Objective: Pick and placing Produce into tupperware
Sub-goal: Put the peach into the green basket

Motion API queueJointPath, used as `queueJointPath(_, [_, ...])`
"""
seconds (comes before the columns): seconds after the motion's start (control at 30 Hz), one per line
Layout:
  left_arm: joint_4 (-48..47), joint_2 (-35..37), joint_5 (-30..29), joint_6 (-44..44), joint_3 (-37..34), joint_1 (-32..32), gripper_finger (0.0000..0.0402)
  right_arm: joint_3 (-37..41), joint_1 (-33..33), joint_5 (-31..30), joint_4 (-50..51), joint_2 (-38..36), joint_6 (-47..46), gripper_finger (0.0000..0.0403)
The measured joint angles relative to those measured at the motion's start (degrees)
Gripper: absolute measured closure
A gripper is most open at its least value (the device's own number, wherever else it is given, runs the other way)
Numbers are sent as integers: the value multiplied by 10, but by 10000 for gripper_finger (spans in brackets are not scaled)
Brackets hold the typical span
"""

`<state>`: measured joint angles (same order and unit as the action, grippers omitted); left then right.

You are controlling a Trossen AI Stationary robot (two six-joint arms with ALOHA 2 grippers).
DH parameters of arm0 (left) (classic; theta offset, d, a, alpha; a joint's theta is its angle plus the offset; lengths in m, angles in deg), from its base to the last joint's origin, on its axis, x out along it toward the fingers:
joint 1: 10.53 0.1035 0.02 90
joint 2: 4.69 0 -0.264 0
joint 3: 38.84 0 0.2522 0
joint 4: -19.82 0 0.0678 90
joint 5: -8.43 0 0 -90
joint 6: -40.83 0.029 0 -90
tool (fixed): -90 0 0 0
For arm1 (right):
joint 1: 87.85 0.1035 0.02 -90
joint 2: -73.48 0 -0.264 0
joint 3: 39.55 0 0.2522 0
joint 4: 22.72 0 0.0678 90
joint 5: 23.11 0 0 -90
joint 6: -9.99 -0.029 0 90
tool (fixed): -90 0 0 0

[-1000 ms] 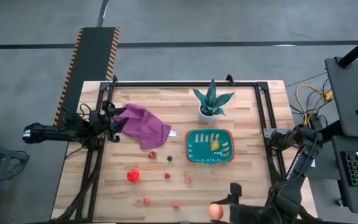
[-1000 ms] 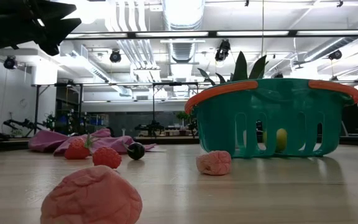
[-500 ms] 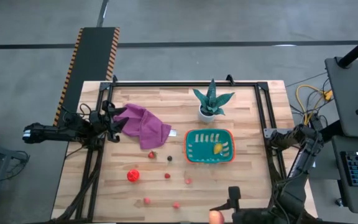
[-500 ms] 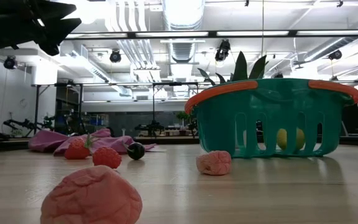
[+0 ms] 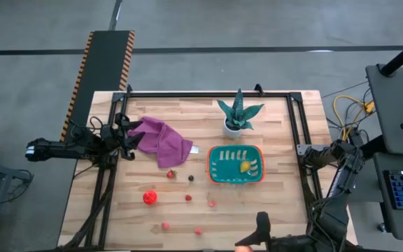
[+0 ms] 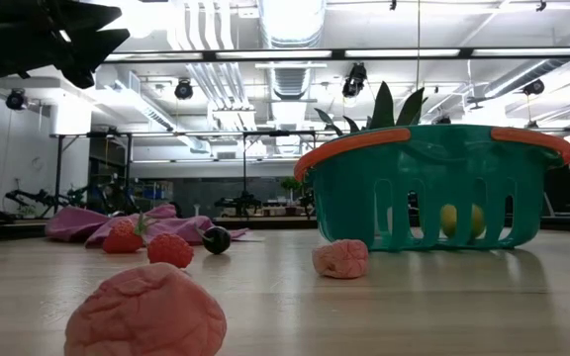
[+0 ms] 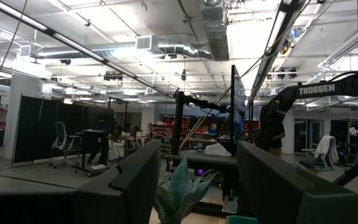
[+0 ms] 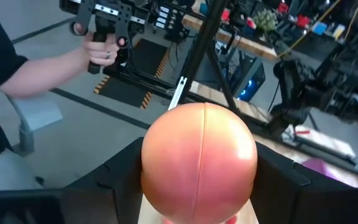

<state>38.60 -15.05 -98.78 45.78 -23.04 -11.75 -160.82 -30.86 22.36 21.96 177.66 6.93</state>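
Note:
The teal tupperware (image 5: 236, 164) (image 6: 428, 188) stands on its base right of the table's middle, with a yellow piece (image 5: 244, 166) (image 6: 460, 220) inside. Small red, pink and dark produce (image 5: 150, 198) (image 6: 144, 311) lies scattered on the wood left of and nearer than the tub. My right gripper (image 5: 245, 246) (image 8: 199, 186) is at the table's near edge, shut on a peach-orange toy fruit (image 8: 199, 162). My left gripper (image 5: 128, 136) (image 7: 197, 186) waits open, raised at the table's left edge by the purple cloth (image 5: 161, 141). My right gripper has the peach-orange fruit pinched between its two fingers (image 8: 120, 177), one on each opposite side of the ball (image 8: 151, 168). The fruit's seam faces the wrist camera. It is lifted clear, at the table's near edge.
A green spiky plant in a white pot (image 5: 238, 115) stands just beyond the tub. The purple cloth lies at the left by the dark frame rail (image 5: 208, 93). A person's hand (image 8: 98, 46) holds a device in the room beyond. Bare wood lies right of the tub.
My right gripper, still shut on the peach-orange fruit, has drawn back toward the table's near edge and nearly left the high view. The yellow piece in the tub has rolled a little toward the table's right.

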Motion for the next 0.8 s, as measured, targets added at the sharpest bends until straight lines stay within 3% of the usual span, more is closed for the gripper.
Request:
queueJointPath(0.37, [0, -1, 0, 0, 0, 0, 203, 0, 0, 1, 1, 0, 38, 185])
queueJointPath(0.6, [0, -1, 0, 0, 0, 0, 203, 0, -3, -42, 22, 0, -12, 189])
queueJointPath(0.8, [0, -1, 0, 0, 0, 0, 203, 0, -11, -81, 108, 0, -119, 189])
